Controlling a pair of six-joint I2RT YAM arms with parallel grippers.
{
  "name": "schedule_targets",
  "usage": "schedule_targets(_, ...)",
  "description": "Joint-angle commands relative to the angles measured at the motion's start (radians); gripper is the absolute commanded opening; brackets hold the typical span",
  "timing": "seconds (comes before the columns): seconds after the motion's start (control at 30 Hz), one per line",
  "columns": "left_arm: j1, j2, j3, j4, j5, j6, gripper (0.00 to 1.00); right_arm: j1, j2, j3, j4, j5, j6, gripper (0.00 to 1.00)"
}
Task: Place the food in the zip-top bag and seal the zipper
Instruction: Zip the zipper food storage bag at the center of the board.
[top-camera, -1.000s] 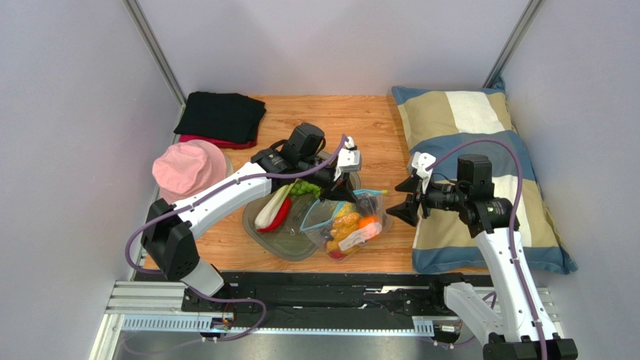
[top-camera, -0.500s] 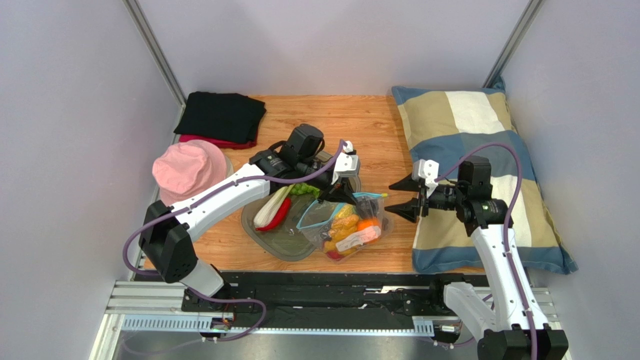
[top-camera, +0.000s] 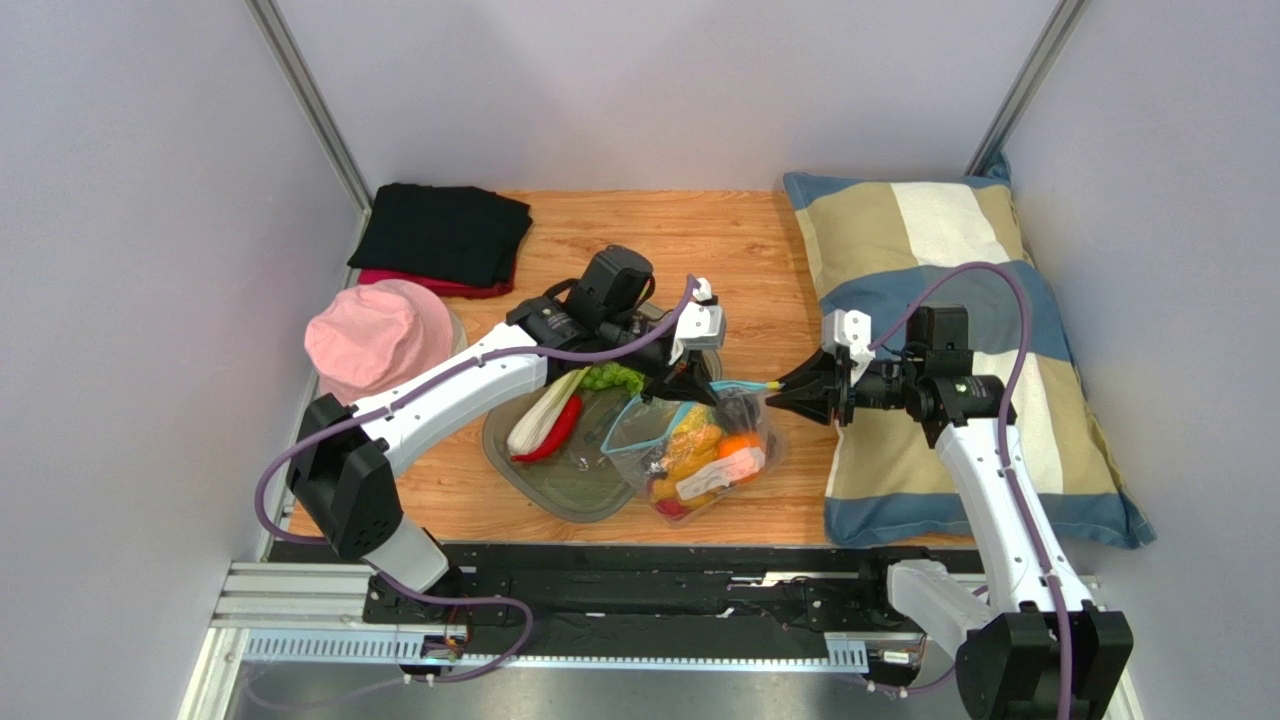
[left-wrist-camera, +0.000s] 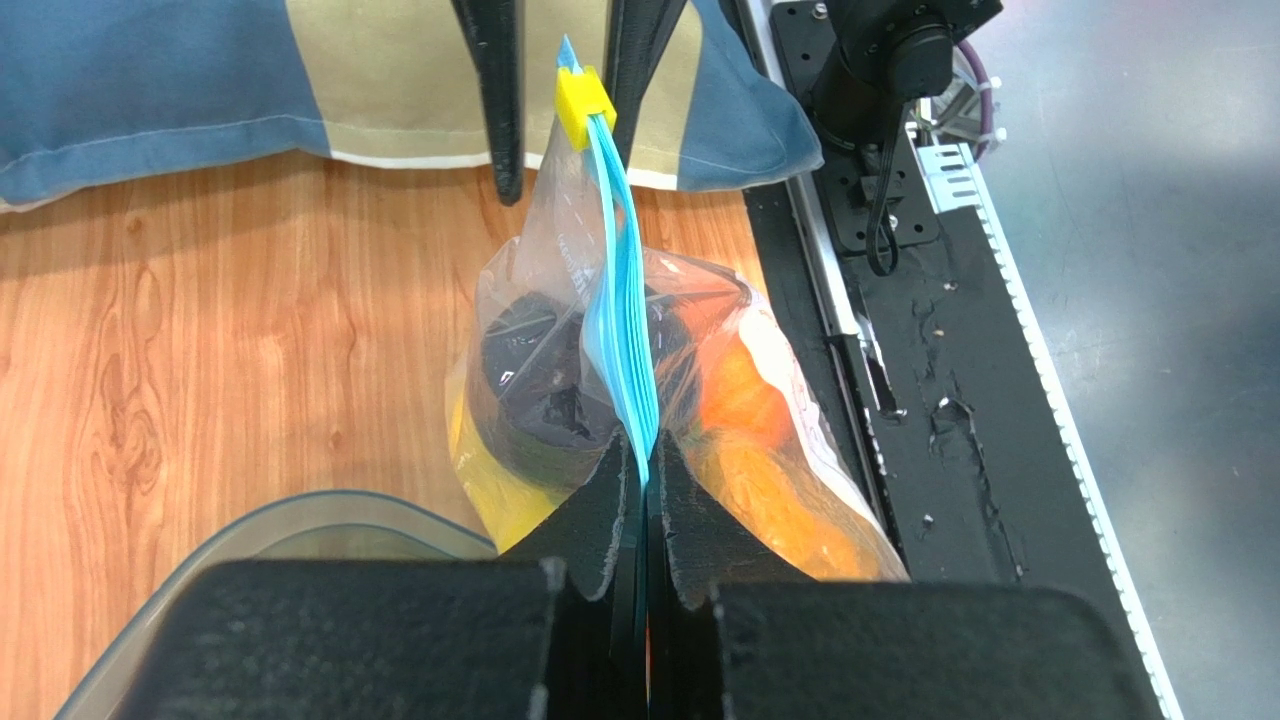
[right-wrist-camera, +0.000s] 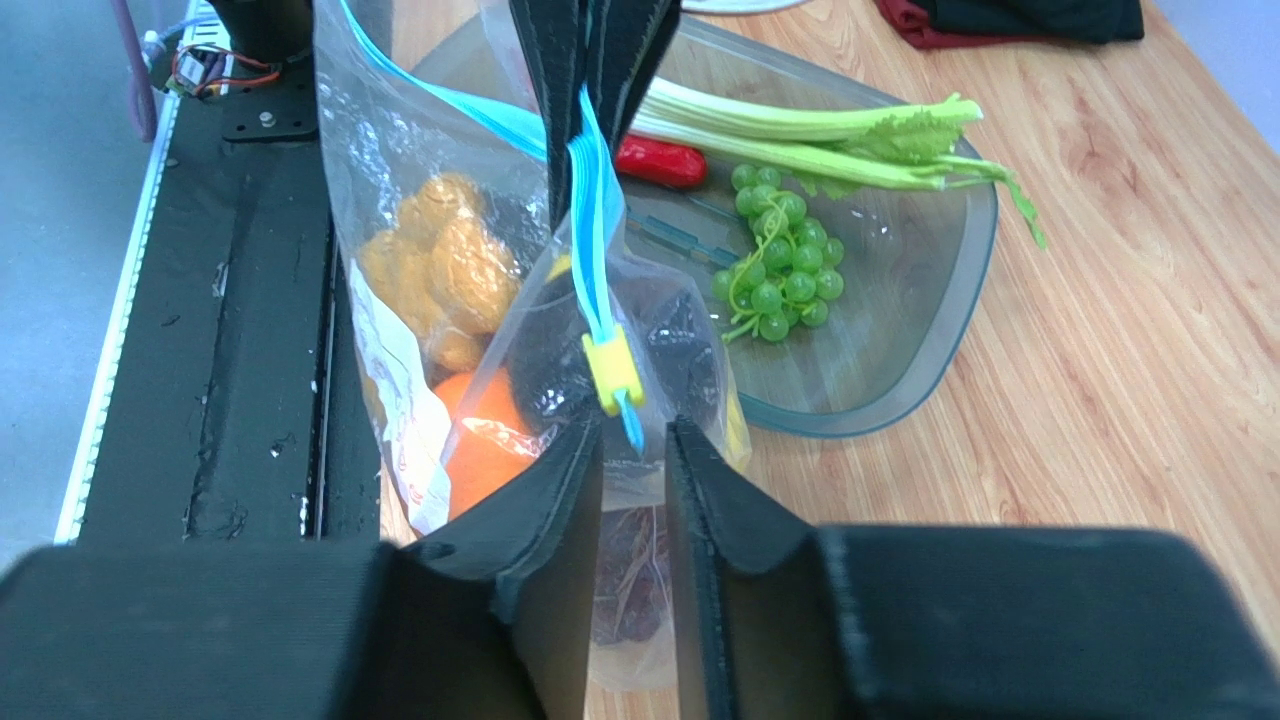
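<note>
The zip-top bag (top-camera: 699, 458) stands on the wood, holding orange (right-wrist-camera: 481, 435), yellow (right-wrist-camera: 436, 263) and dark food. My left gripper (top-camera: 688, 387) is shut on the blue zipper (left-wrist-camera: 616, 270) partway along it. The zipper's yellow slider (right-wrist-camera: 613, 372) sits at the far end. My right gripper (top-camera: 781, 398) is open, its jaws a narrow gap apart, one on each side of the bag's corner just below the slider (right-wrist-camera: 634, 428). Celery (right-wrist-camera: 796, 128), red chili (right-wrist-camera: 661, 161) and green grapes (right-wrist-camera: 774, 263) lie in the clear grey tray (right-wrist-camera: 902, 405).
A striped pillow (top-camera: 962, 345) lies on the right under the right arm. A pink hat (top-camera: 376, 338) and folded black cloth (top-camera: 443, 233) sit at the back left. The black rail (top-camera: 676, 578) runs along the front edge, close to the bag.
My right gripper has moved left to the bag's slider end and its jaws have narrowed. The left gripper has kept its hold on the zipper.
</note>
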Motion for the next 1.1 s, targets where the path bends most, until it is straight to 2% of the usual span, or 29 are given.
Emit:
schedule_targets(0.0,-0.010,-0.007,0.055,0.077,0.033,0.000,0.00,0.000,-0.010,0.051,-0.050,-0.061,-0.085,0.22)
schedule_targets(0.1,-0.011,-0.006,0.051,0.075,0.033,-0.001,0.00,-0.002,-0.007,0.056,-0.052,-0.067,-0.084,0.16)
schedule_targets(0.13,-0.013,-0.006,0.051,0.075,0.028,-0.003,0.00,-0.002,-0.005,0.057,-0.052,-0.068,-0.084,0.04)
schedule_targets(0.17,-0.013,-0.006,0.053,0.072,0.023,-0.004,0.02,0.000,-0.005,0.059,-0.053,-0.067,-0.079,0.00)
schedule_targets(0.23,-0.013,-0.007,0.064,0.063,0.002,-0.008,0.08,-0.002,-0.007,0.062,-0.056,-0.056,-0.076,0.00)
schedule_targets(0.27,-0.013,-0.018,0.068,0.062,-0.013,-0.014,0.21,-0.002,-0.010,0.062,-0.056,-0.053,-0.071,0.00)
schedule_targets(0.33,-0.013,-0.033,0.093,0.077,-0.065,-0.049,0.35,-0.002,-0.021,0.062,-0.059,-0.045,-0.071,0.00)
schedule_targets(0.37,-0.017,-0.047,0.100,0.100,-0.093,-0.078,0.46,0.000,-0.025,0.062,-0.061,-0.045,-0.070,0.00)
schedule_targets(0.4,-0.022,-0.052,0.120,0.141,-0.130,-0.107,0.49,0.001,-0.031,0.062,-0.061,-0.045,-0.070,0.00)
schedule_targets(0.47,-0.062,-0.046,0.148,0.140,-0.200,-0.104,0.50,-0.002,-0.036,0.062,-0.059,-0.047,-0.067,0.00)
schedule_targets(0.63,-0.137,-0.013,0.191,0.117,-0.268,-0.021,0.49,-0.002,-0.031,0.085,-0.068,-0.016,-0.041,0.00)
schedule_targets(0.87,-0.178,0.060,0.251,0.086,-0.294,0.008,0.52,-0.002,-0.057,0.083,-0.073,-0.004,-0.030,0.00)
schedule_targets(1.07,-0.188,0.098,0.272,0.059,-0.305,-0.001,0.49,-0.002,-0.064,0.087,-0.073,0.007,-0.018,0.00)
